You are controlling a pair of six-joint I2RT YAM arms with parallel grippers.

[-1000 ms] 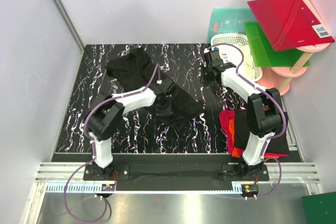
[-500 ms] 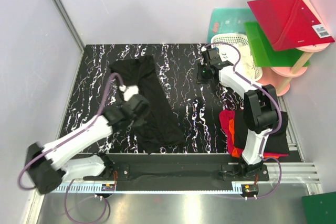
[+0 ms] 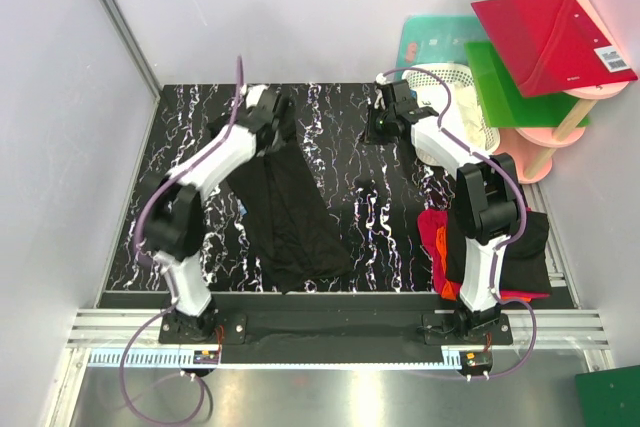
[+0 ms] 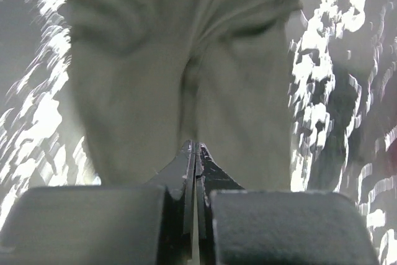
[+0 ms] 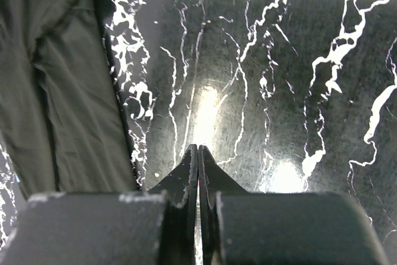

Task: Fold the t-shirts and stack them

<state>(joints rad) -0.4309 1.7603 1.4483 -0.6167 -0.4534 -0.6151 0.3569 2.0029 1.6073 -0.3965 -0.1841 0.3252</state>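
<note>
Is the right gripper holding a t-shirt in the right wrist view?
No, the right gripper is shut on nothing above the marbled table, and the black t-shirt lies apart beside it.

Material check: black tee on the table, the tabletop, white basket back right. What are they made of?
Black tee: soft cloth, probably a knit, matte; it creases and lies limp. Tabletop: hard, black with white marble-like veins, fairly glossy, with lamp glare in the right wrist view; stone or printed laminate, can't tell. White basket: likely moulded plastic, with an open lattice wall and a slight sheen.
</note>
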